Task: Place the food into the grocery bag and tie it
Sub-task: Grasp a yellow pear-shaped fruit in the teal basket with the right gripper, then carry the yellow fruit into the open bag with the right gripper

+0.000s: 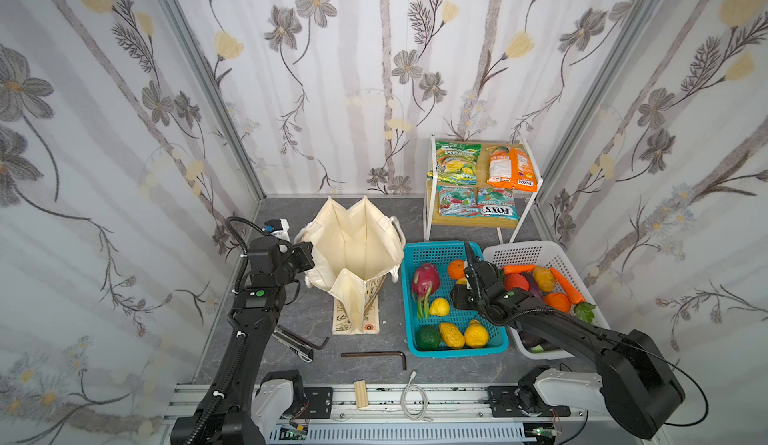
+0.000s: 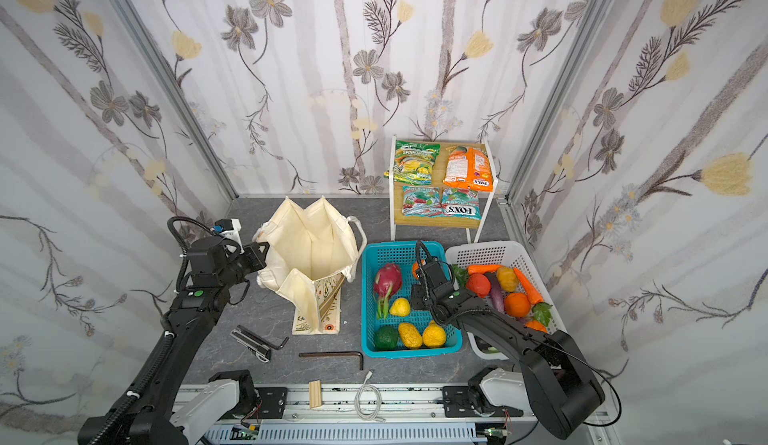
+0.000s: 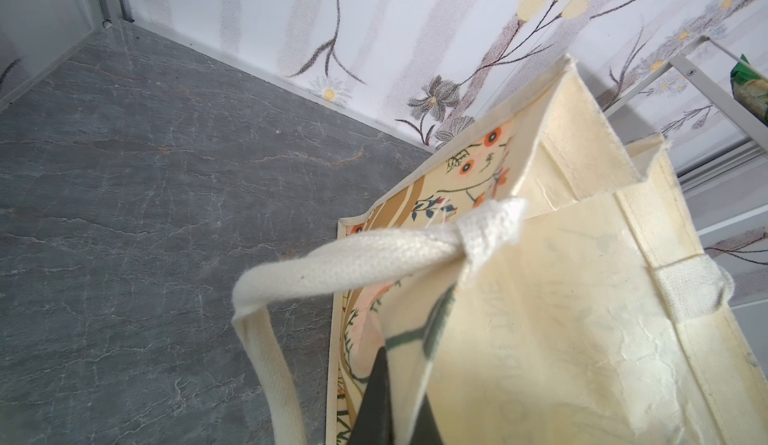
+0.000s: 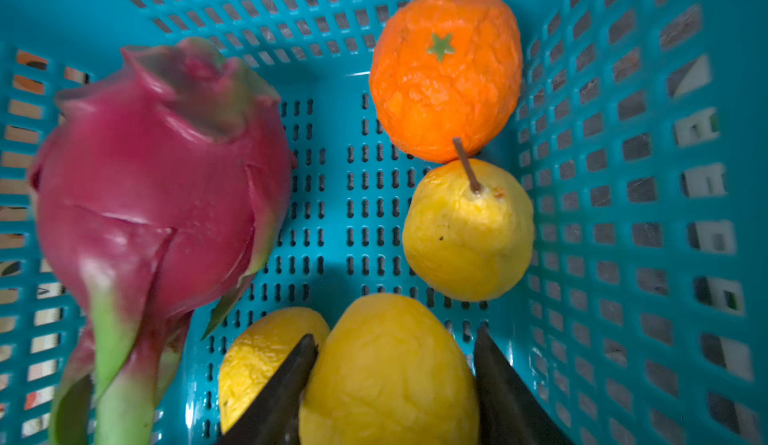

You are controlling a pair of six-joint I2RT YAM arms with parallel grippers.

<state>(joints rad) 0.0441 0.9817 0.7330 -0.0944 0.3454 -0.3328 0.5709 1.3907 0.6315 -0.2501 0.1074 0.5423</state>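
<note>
— Two grippers; status?
— Confirmed: left gripper (image 3: 401, 380) clamps a wall of the grocery bag (image 1: 353, 231), mid-table; right gripper (image 4: 395, 335) straddles a lemon (image 4: 386, 380) near the middle of the teal basket (image 1: 432, 246); clamping cannot be told.

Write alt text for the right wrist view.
Two dark fingers of the right tool flank a yellow lemon lying in a teal basket. Around it lie a second lemon, a pink dragon fruit, an orange and a stemmed yellow pear beside the orange.
</note>
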